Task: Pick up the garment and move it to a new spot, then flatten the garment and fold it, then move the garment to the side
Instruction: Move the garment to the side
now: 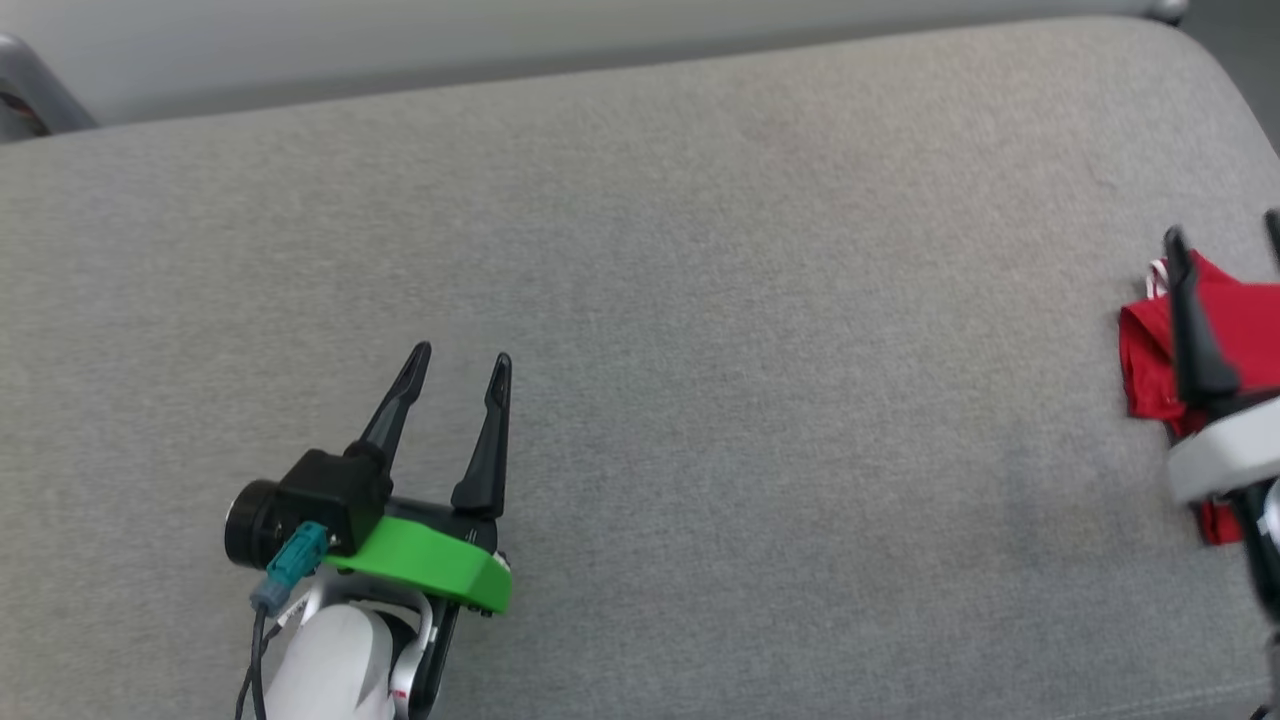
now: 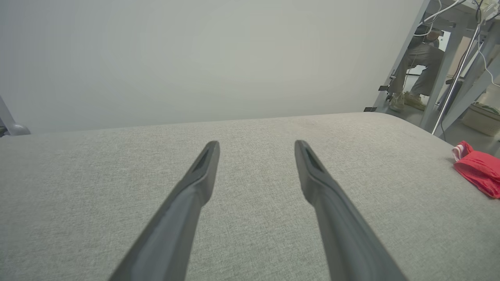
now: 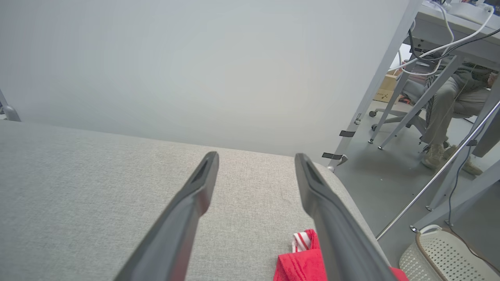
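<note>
Head view | left gripper [image 1: 461, 353] low-left, fingers spread, nothing between them | right gripper [image 1: 1223, 228] at right edge, fingers spread over the garment [image 1: 1245, 320], not pinching it | garment: red bundle on grey cushion's [image 1: 700, 300] right end | beyond: pale wall panel [image 3: 195, 58].

This is a lab or office workroom. A grey fabric-covered work surface [image 1: 700, 300] stands before a plain pale partition [image 3: 195, 58]. Right side of the right wrist view: a desk [image 3: 441, 15] with loose cables [image 3: 449, 43], a seated person [image 3: 441, 105] on a wheeled chair [image 3: 394, 116], and a grey floor [image 3: 383, 183].
</note>
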Motion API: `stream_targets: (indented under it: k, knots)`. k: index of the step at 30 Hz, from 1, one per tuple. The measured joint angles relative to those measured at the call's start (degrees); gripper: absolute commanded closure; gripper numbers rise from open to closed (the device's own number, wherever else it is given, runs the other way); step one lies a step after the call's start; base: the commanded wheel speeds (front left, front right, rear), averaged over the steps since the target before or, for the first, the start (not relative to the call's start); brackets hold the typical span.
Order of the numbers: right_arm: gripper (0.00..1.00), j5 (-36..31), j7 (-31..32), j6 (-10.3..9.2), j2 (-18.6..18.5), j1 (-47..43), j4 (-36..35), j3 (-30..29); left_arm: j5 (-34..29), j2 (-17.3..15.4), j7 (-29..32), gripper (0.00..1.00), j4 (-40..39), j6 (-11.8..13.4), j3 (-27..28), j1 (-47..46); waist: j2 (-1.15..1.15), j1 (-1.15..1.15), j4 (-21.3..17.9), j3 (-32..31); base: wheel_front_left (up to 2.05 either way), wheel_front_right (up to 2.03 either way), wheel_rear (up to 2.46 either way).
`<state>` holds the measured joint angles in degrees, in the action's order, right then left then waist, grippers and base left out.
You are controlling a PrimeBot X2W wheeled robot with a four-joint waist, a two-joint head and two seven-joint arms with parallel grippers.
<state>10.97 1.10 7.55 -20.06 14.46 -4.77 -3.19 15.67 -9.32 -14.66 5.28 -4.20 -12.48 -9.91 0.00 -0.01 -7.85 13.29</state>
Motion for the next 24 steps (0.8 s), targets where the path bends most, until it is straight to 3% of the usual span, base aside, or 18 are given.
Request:
stream_targets:
  k: [4,10,24]
  knots:
    - [0.0,0.49,-3.89,-0.01,4.74,-5.46,-0.05,-0.05,-0.09,1.14,-0.01,0.0,0.75,0.16,0.7,2.03,0.0,0.0,2.19,-2.9,0.0,0.0,0.0]
    - [0.0,0.14,-10.87,-0.01,6.23,-9.85,4.91,2.72,-1.12,2.47,-0.01,0.0,2.83,-0.42,1.18,4.92,0.0,0.0,5.77,-6.28,0.0,0.0,0.0]
    - [0.0,-1.46,-15.44,-0.01,12.29,-13.74,10.59,3.27,-5.73,5.45,-0.01,0.0,1.54,-1.19,5.78,9.43,0.0,0.0,10.32,-10.85,0.0,0.0,0.0]
